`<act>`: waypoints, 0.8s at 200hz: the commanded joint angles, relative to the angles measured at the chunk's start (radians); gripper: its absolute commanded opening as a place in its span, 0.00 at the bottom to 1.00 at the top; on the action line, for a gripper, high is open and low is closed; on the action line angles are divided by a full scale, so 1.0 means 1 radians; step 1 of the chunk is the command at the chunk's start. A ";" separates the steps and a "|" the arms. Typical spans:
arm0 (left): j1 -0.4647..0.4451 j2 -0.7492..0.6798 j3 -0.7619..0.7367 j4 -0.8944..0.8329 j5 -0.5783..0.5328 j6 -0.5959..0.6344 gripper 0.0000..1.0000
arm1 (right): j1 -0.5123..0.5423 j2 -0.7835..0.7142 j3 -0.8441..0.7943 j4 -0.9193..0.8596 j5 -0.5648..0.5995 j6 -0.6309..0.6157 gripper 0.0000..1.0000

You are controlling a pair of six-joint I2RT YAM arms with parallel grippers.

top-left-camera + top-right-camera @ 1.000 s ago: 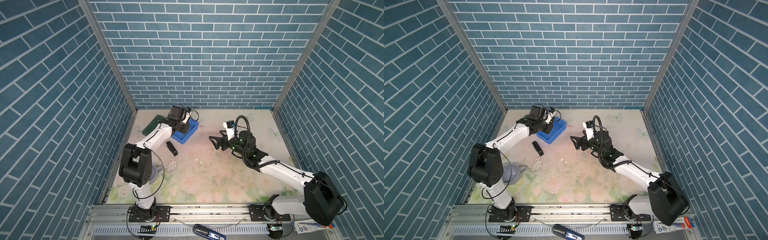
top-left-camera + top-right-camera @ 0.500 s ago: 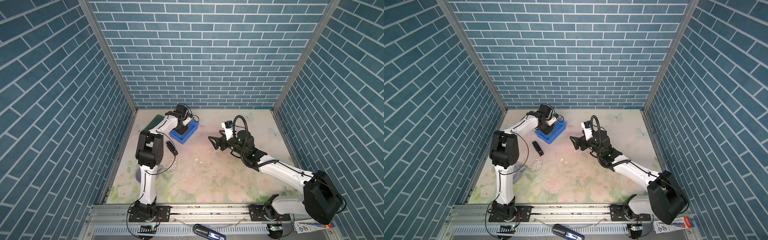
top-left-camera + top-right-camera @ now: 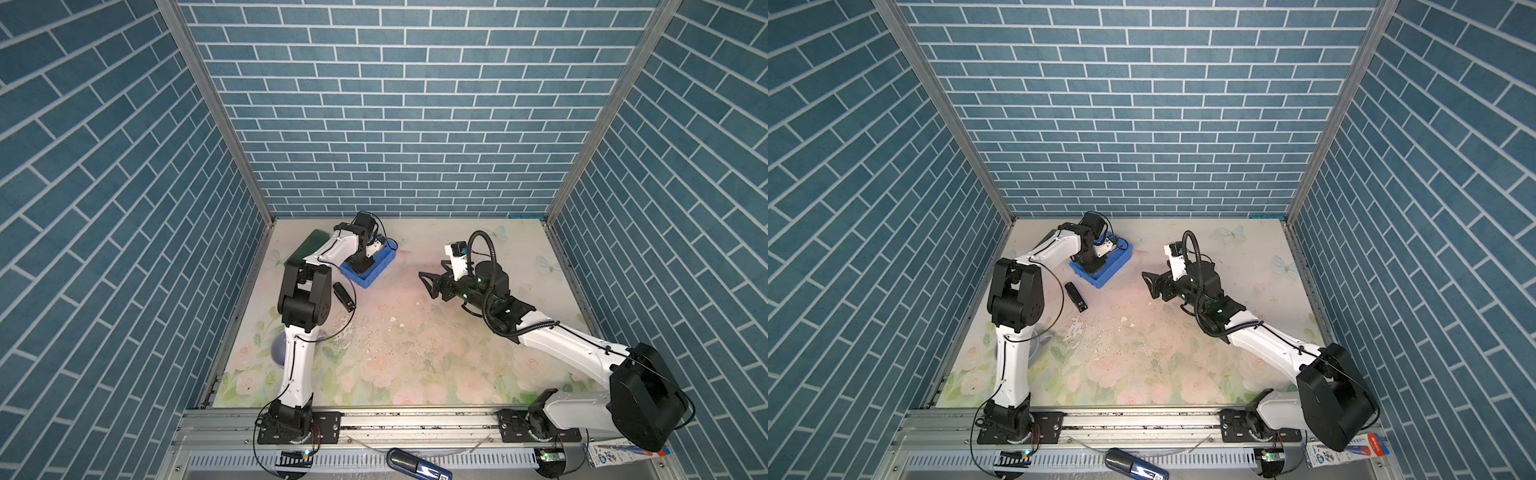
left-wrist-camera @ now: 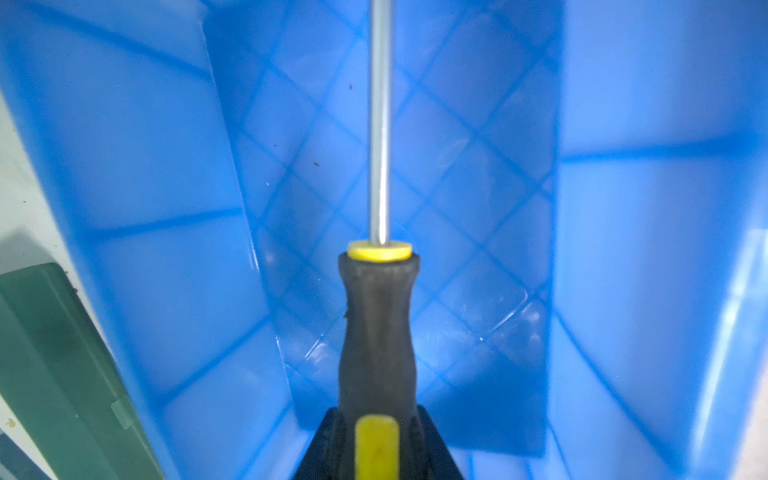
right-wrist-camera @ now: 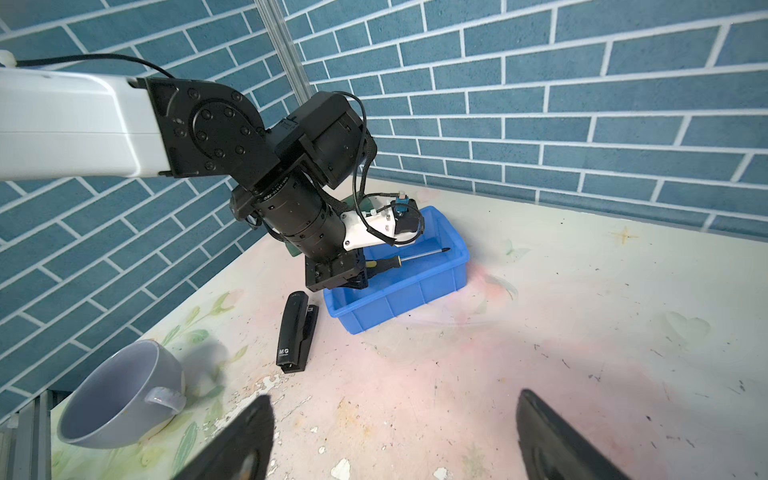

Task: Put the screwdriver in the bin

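Observation:
The screwdriver (image 4: 376, 324), with a black handle, yellow collar and thin metal shaft, lies level inside the blue bin (image 4: 166, 166). My left gripper (image 4: 377, 419) is shut on the handle's butt end, its black jaws pressed against both sides. In the right wrist view the shaft (image 5: 419, 255) sticks out from the left gripper (image 5: 357, 282) just above the floor of the bin (image 5: 407, 299). In both top views the left gripper (image 3: 360, 266) (image 3: 1091, 266) dips into the bin (image 3: 380, 266) (image 3: 1115, 266). My right gripper (image 3: 427, 284) (image 5: 392, 399) is open and empty, right of the bin.
A black stapler (image 3: 344, 296) (image 5: 296, 336) lies on the table just in front of the bin. A dark green slab (image 3: 309, 245) (image 4: 50, 365) sits behind the bin on the left. A grey cup (image 5: 116, 395) stands near the left arm's base.
The left arm has swung forward and down at the elbow, lowering its gripper into the bin with the screwdriver. The right arm has barely moved.

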 commanded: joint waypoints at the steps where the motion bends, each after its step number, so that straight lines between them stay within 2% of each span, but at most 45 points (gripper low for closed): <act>1: 0.005 -0.043 -0.021 -0.004 0.005 0.003 0.46 | 0.006 -0.013 0.017 0.000 0.009 -0.021 0.90; 49: 0.005 -0.156 -0.060 0.029 0.019 -0.017 0.73 | 0.006 -0.022 0.020 -0.012 0.016 -0.023 0.90; 74: 0.004 -0.250 -0.123 0.078 0.051 -0.042 0.79 | 0.006 -0.022 0.025 -0.011 0.024 -0.023 0.90; 121: 0.003 -0.493 -0.335 0.253 0.137 -0.130 0.92 | 0.006 -0.036 0.026 -0.011 0.049 -0.035 0.93; 150: 0.005 -0.680 -0.539 0.436 0.203 -0.205 0.99 | 0.004 -0.059 0.027 -0.036 0.059 -0.057 0.97; 160: 0.004 -0.750 -0.617 0.515 0.216 -0.229 1.00 | 0.003 -0.071 0.024 -0.045 0.096 -0.066 0.98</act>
